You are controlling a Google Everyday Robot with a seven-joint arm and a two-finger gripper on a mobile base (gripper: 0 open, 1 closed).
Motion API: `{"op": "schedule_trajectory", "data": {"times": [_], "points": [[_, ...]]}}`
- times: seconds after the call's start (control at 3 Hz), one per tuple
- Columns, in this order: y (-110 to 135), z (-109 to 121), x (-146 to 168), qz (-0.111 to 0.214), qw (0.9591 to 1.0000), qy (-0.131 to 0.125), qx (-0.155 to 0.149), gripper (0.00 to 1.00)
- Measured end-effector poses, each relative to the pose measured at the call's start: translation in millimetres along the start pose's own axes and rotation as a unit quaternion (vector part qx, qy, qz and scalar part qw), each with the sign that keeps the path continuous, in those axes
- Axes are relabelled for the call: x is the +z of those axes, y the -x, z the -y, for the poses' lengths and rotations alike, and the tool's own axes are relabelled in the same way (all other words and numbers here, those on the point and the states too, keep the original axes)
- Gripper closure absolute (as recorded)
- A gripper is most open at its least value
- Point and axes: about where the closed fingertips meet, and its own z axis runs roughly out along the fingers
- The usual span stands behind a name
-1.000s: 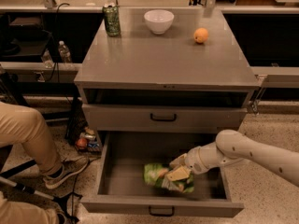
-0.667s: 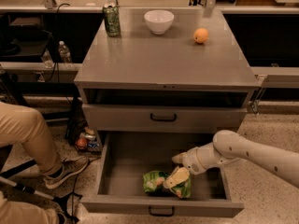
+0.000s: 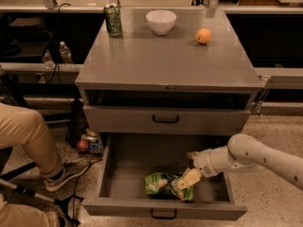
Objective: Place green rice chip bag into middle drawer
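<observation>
While the white robot arm [image 3: 255,156] reaches in from the right, its tan-fingered gripper [image 3: 185,170] hangs low inside the pulled-out, deep grey metal middle drawer [image 3: 142,157], jaws spread apart. The crinkly bright-green rice chip bag [image 3: 161,185] lies on the drawer floor just left of the jaws, its right end under the nearer finger. Far beyond the jaws, 1 green drink can [image 3: 113,20], 1 white bowl [image 3: 161,21] and 1 orange fruit [image 3: 203,36] stand on the grey cabinet top [image 3: 165,65].

Counted: 1 green rice chip bag [image 3: 161,184], 1 can [image 3: 113,20], 1 bowl [image 3: 161,21], 1 orange [image 3: 203,35], 2 handled drawers (middle drawer [image 3: 137,159], upper drawer [image 3: 118,119]), 1 gripper [image 3: 188,174], which sat at the bag's 3 o'clock.
</observation>
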Motion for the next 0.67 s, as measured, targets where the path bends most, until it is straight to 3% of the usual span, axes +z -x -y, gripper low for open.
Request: {"op": "schedule_trajectory", "data": {"times": [0.33,0.67], "points": [[-8.9,16.5,-38.8,0.035,0.9990,-0.025,0.014,0.00],[-27.5,42.8,-81.0,0.073,0.9945,-0.060,0.045,0.00]]}}
